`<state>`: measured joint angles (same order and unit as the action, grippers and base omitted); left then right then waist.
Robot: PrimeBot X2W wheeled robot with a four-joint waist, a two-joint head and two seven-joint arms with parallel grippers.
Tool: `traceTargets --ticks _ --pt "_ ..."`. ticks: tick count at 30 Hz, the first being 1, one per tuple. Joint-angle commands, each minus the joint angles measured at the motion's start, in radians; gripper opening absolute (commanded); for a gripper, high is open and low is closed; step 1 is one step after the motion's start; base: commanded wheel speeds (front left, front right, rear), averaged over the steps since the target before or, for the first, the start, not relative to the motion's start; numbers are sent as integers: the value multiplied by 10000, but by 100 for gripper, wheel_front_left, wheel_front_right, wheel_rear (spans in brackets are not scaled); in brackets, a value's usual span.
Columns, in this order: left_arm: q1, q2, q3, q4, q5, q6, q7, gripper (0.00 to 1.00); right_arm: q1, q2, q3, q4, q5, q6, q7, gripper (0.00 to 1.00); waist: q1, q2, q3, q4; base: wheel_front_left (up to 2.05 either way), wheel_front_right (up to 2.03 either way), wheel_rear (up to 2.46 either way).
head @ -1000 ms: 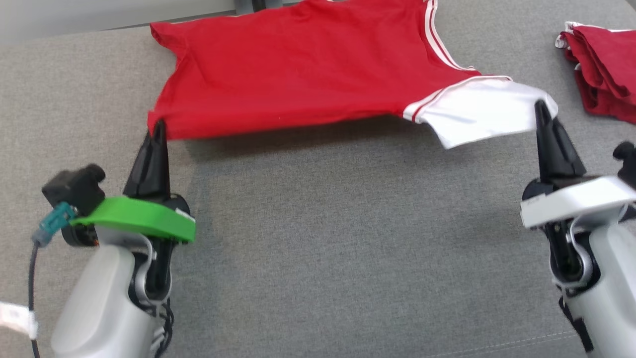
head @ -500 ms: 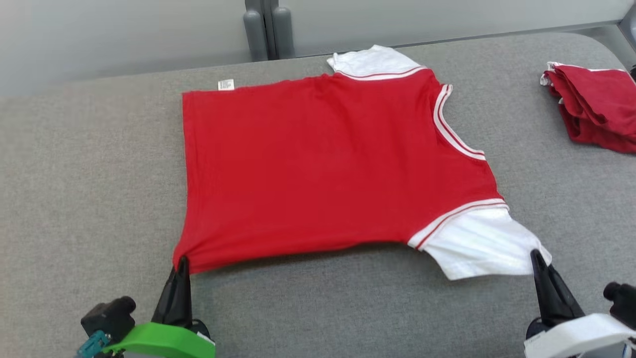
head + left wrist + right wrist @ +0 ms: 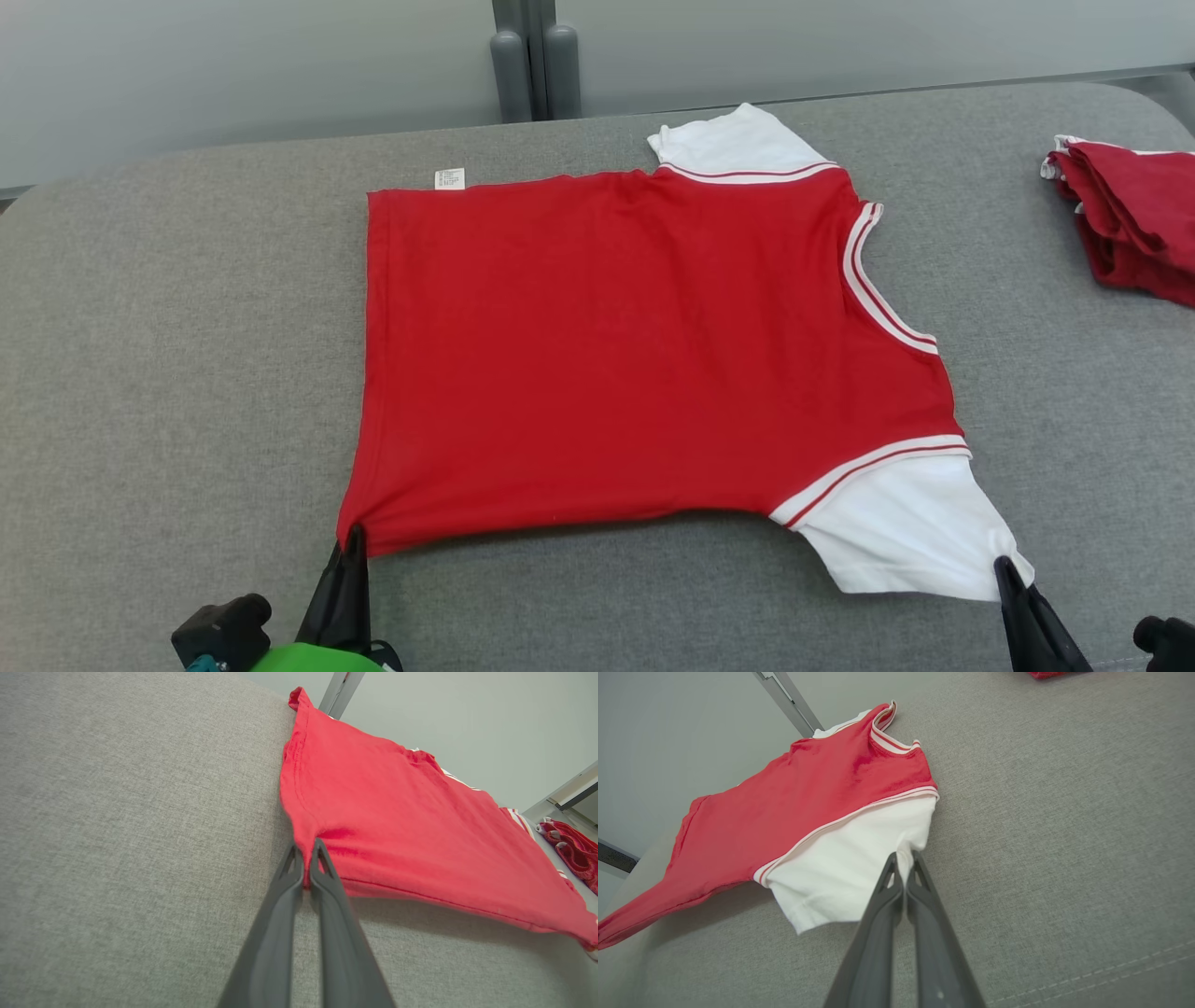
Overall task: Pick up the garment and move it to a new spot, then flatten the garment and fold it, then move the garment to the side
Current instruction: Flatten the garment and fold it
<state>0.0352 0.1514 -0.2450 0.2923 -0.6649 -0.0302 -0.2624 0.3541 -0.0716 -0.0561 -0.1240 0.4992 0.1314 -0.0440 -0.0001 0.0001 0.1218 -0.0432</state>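
Red jersey [image 3: 607, 355] with white sleeves lay spread nearly flat on the grey table [image 3: 168, 373], near edge lifted. Its collar pointed toward the table's right end, near a folded red pile [image 3: 1130, 224], long axis running crosswise. I had the left gripper [image 3: 353, 537] clenched on the hem corner, the right gripper [image 3: 1004, 565] on the near sleeve

No text can be read anywhere. A small white tag [image 3: 449, 178] sticks out from the far edge of the red shirt [image 3: 607, 355]; whatever is printed on it is too small to make out.
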Motion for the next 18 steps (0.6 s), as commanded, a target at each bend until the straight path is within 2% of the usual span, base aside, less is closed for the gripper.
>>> traceTargets --ticks 1,8,18 --pt "16 61 39 41 173 -64 -26 0 -225 26 -68 -47 15 -16 21 0 1 -1 1 -24 0 0 0" --pt "-542 146 -85 196 430 -198 -26 0 -1449 -363 158 383 -98 -17 111 0 1 -1 -11 -106 0 0 0" --pt "-1452 228 -298 298 605 -207 233 0 -3901 -1141 447 1799 33 -15 234 0 1 -1 215 33 0 0 0"
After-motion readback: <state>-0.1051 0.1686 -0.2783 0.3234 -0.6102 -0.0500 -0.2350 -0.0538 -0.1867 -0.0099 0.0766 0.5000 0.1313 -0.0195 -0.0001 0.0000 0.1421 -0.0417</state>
